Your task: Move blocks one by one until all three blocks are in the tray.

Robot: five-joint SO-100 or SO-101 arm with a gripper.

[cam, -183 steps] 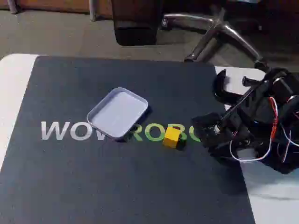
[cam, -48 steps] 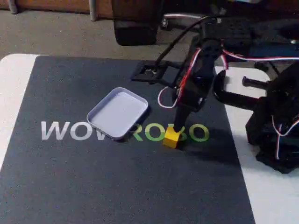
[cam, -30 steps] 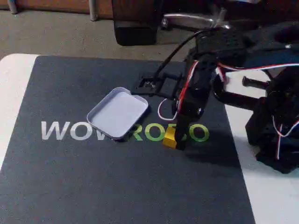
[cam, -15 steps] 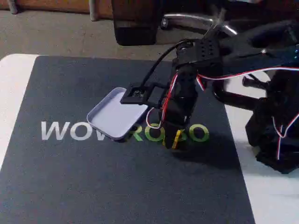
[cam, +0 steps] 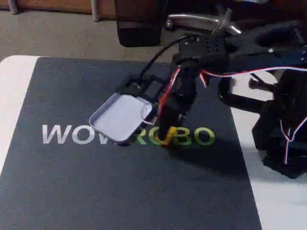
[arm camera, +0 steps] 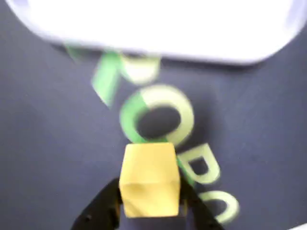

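The yellow cube sat clamped between the two dark fingers of the hand, gripped on opposite flat faces low at 6 o'clock in the wrist view. It looked rigid, light and smooth-sided, so a squeeze across two parallel faces seemed the sound hold; a corner grip would likely let it twist out. In the fixed view the cube showed as a yellow sliver under the hand, over the green lettering of the dark mat. The pale tray lay just beside it toward 10 o'clock, holding no blocks. White tabletop edged the mat.
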